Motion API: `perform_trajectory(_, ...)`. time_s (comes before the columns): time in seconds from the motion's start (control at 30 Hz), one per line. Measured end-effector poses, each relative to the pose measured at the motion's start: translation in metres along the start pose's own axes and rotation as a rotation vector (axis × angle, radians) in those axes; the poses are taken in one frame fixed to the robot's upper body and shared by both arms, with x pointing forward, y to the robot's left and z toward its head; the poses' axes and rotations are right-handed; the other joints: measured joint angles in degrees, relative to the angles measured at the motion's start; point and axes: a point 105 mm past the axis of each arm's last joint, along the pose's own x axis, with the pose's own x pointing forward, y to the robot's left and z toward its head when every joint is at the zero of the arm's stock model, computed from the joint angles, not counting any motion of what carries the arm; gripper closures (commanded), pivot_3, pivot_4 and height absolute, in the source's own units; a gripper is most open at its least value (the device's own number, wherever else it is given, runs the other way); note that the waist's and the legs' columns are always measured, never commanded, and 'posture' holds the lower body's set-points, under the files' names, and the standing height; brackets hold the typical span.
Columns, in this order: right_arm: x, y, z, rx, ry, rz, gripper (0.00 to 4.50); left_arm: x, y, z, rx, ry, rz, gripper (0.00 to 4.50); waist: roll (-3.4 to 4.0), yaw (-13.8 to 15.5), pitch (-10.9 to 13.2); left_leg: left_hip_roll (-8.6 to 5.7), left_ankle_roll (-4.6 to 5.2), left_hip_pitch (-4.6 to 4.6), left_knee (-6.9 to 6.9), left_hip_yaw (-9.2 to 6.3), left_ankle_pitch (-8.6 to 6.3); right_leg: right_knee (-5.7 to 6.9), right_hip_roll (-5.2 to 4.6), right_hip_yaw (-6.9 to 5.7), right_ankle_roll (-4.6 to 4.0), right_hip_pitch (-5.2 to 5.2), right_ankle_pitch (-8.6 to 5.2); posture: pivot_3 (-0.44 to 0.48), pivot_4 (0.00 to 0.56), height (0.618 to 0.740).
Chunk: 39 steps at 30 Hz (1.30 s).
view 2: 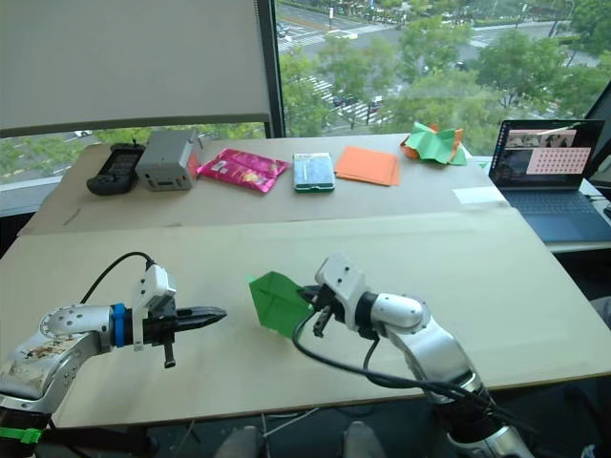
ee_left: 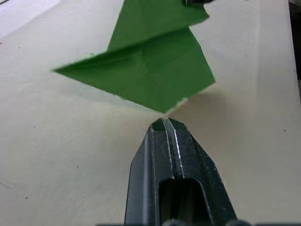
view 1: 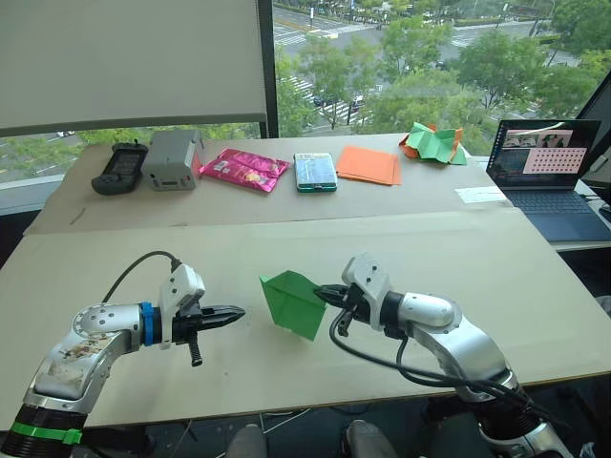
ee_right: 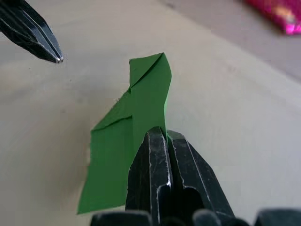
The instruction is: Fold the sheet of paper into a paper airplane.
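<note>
Beige table (view 1: 115,277), matte, bare near the front edge. Laptop (view 1: 558,176) at the far right is cut by the frame edge. Green sheet of paper (view 1: 294,302), thin and partly folded into a pointed wedge with layered flaps, sits mid-table; its edge is pinched in the clenched right gripper (view 1: 331,296). Left gripper (view 1: 232,313) is clamped on nothing, just beside the paper's tip.

Beige table (view 1: 535,315), orange sheets (view 1: 368,164)
</note>
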Motion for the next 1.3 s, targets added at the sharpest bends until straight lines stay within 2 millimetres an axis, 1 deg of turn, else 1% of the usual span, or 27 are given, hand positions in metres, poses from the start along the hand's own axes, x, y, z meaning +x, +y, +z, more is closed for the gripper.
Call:
perform_trajectory(0.1, 0.004, -0.001, 0.018, -0.544, -0.032, -0.032, 4.48, -0.001, 0.005, -0.001, -0.011, -0.003, 0.014, 4.5, -0.03, -0.02, -0.01, 0.0, -0.01, 0.05, -0.01, 0.01, 0.0, -0.04, 0.0, 0.0, 0.0, -0.03, 0.0, 0.0, 0.15, 0.706)
perform_trajectory(0.13, 0.006, -0.002, 0.02, -0.698, -0.043, -0.054, 4.48, -0.001, 0.006, -0.001, -0.014, -0.003, 0.016, 4.5, -0.06, -0.05, -0.02, 0.0, -0.01, 0.07, 0.0, 0.01, 0.0, -0.05, 0.0, 0.0, 0.0, -0.01, 0.0, 0.0, 0.15, 0.706)
perform_trajectory(0.17, 0.009, -0.001, 0.017, -0.847, -0.048, -0.065, 4.48, -0.001, 0.006, 0.0, -0.013, -0.007, 0.015, 4.5, -0.1, -0.04, -0.03, 0.0, -0.02, 0.07, -0.01, 0.02, 0.0, -0.05, 0.0, 0.0, 0.0, 0.0, 0.0, 0.0, 0.15, 0.706)
perform_trajectory(0.2, 0.011, 0.002, 0.012, -0.951, -0.05, -0.062, 4.48, -0.001, 0.006, -0.001, -0.015, -0.008, 0.015, 4.5, -0.12, -0.02, -0.04, 0.0, -0.01, 0.06, 0.0, 0.02, 0.01, -0.05, 0.0, 0.01, 0.0, 0.01, 0.0, 0.0, 0.15, 0.706)
perform_trajectory(0.27, 0.015, 0.011, -0.003, -1.06, -0.051, -0.026, 4.48, -0.001, 0.007, -0.003, -0.023, -0.007, 0.019, 4.5, -0.14, 0.03, -0.04, 0.0, 0.01, 0.05, 0.0, 0.04, 0.03, -0.05, 0.0, 0.05, 0.0, 0.04, 0.0, 0.0, 0.15, 0.706)
perform_trajectory(0.33, 0.017, 0.024, -0.019, -1.081, -0.053, 0.046, 4.48, -0.001, 0.008, -0.003, -0.026, -0.008, 0.02, 4.5, -0.15, 0.0, -0.04, -0.01, 0.03, 0.06, 0.02, 0.05, 0.03, -0.01, 0.0, 0.08, -0.01, 0.1, 0.01, 0.0, 0.15, 0.706)
perform_trajectory(0.4, 0.017, 0.033, -0.029, -1.087, -0.063, 0.1, 4.48, -0.001, 0.008, -0.003, -0.026, -0.009, 0.021, 4.5, -0.16, -0.08, -0.04, -0.02, 0.05, 0.07, 0.06, 0.08, 0.05, 0.11, 0.01, 0.16, -0.01, 0.39, 0.01, 0.0, 0.15, 0.706)
perform_trajectory(0.53, 0.015, 0.044, -0.036, -1.073, -0.07, 0.174, 3.35, 0.0, 0.008, -0.003, -0.025, -0.011, 0.021, 4.5, -0.24, -0.15, 0.02, 0.0, 0.06, 0.67, 0.05, 0.03, 0.05, 0.24, 0.05, 0.17, -0.01, 0.85, 0.0, 0.0, 0.15, 0.706)
perform_trajectory(0.6, 0.014, 0.052, -0.043, -1.015, -0.053, 0.225, 2.57, 0.0, 0.007, -0.003, -0.025, -0.011, 0.02, 4.5, -0.28, -0.15, 0.03, 0.01, 0.05, 0.76, 0.04, 0.02, 0.04, 0.27, 0.05, 0.17, -0.03, 0.85, -0.02, 0.0, 0.15, 0.706)
perform_trajectory(0.63, 0.013, 0.056, -0.046, -0.984, -0.045, 0.249, 2.3, 0.0, 0.007, -0.003, -0.026, -0.01, 0.021, 4.5, -0.26, -0.14, 0.04, 0.01, 0.05, 0.75, 0.04, 0.02, 0.04, 0.27, 0.05, 0.17, -0.03, 0.85, -0.03, 0.0, 0.15, 0.706)
perform_trajectory(0.7, 0.013, 0.054, -0.045, -0.918, -0.038, 0.24, 1.62, 0.0, 0.007, -0.004, -0.027, -0.01, 0.022, 4.5, -0.27, -0.17, 0.03, 0.01, 0.06, 0.7, 0.05, 0.02, 0.05, 0.3, 0.05, 0.17, -0.04, 0.98, -0.03, 0.0, 0.15, 0.706)
perform_trajectory(0.8, 0.008, 0.048, -0.042, -0.853, -0.025, 0.235, 0.58, 0.0, 0.007, -0.003, -0.023, -0.011, 0.026, 4.5, -0.27, 0.03, 0.03, 0.0, 0.06, 0.73, 0.07, 0.01, 0.05, 0.36, 0.05, 0.17, -0.04, 0.89, -0.03, 0.0, 0.15, 0.706)
perform_trajectory(0.9, -0.003, 0.044, -0.038, -0.743, -0.002, 0.251, 0.58, 0.0, 0.006, -0.002, -0.02, -0.012, 0.026, 4.5, -0.27, 0.18, 0.03, 0.0, 0.05, 0.72, 0.07, 0.02, 0.04, 0.38, 0.05, 0.17, -0.04, 0.92, -0.03, 0.0, 0.15, 0.706)
perform_trajectory(0.97, -0.007, 0.043, -0.033, -0.674, -0.005, 0.255, 0.58, 0.0, 0.006, -0.002, -0.019, -0.012, 0.025, 4.5, -0.27, 0.08, 0.03, 0.0, 0.05, 0.68, 0.06, 0.02, 0.04, 0.39, 0.05, 0.17, -0.04, 0.99, -0.03, 0.0, 0.15, 0.706)
perform_trajectory(1.07, -0.01, 0.039, -0.009, -0.511, -0.066, 0.238, 1.4, 0.001, 0.007, -0.001, -0.016, -0.013, 0.023, 4.5, -0.27, -0.11, 0.04, 0.02, 0.06, 0.69, 0.05, -0.01, 0.05, 0.49, 0.08, 0.17, -0.04, 1.01, -0.03, 0.0, 0.15, 0.706)
perform_trajectory(1.13, -0.008, 0.033, 0.006, -0.404, -0.112, 0.207, 2.08, 0.001, 0.007, 0.002, -0.008, -0.017, 0.021, 4.5, -0.26, -0.16, 0.04, 0.06, 0.05, 0.69, 0.04, -0.08, 0.04, 0.48, 0.17, 0.17, -0.04, 0.99, -0.03, 0.0, 0.15, 0.706)
perform_trajectory(1.17, -0.006, 0.031, 0.009, -0.356, -0.114, 0.196, 2.38, 0.001, 0.008, 0.003, -0.006, -0.017, 0.021, 4.5, -0.26, -0.15, 0.04, 0.06, 0.04, 0.71, 0.03, -0.1, 0.03, 0.48, 0.19, 0.17, -0.05, 0.96, -0.03, 0.0, 0.15, 0.706)
perform_trajectory(1.2, -0.003, 0.028, 0.009, -0.314, -0.103, 0.183, 2.79, 0.001, 0.008, 0.003, -0.006, -0.017, 0.021, 4.5, -0.26, -0.12, 0.04, 0.07, -0.02, 0.74, 0.04, -0.11, 0.0, 0.46, 0.2, 0.17, -0.05, 0.85, -0.03, 0.0, 0.15, 0.706)
perform_trajectory(1.27, 0.004, 0.025, 0.006, -0.195, -0.082, 0.159, 3.44, 0.002, 0.008, 0.005, -0.006, -0.015, 0.022, 4.5, -0.26, -0.1, 0.04, 0.07, -0.04, 0.73, 0.04, -0.11, -0.01, 0.44, 0.2, 0.17, -0.06, 0.83, -0.04, 0.0, 0.15, 0.706)
perform_trajectory(1.3, 0.007, 0.025, 0.006, -0.153, -0.077, 0.152, 3.87, 0.002, 0.008, 0.006, -0.007, -0.013, 0.02, 4.5, -0.26, -0.02, 0.04, 0.07, -0.04, 0.71, 0.05, -0.11, -0.01, 0.44, 0.2, 0.17, -0.06, 0.84, -0.04, 0.0, 0.15, 0.706)
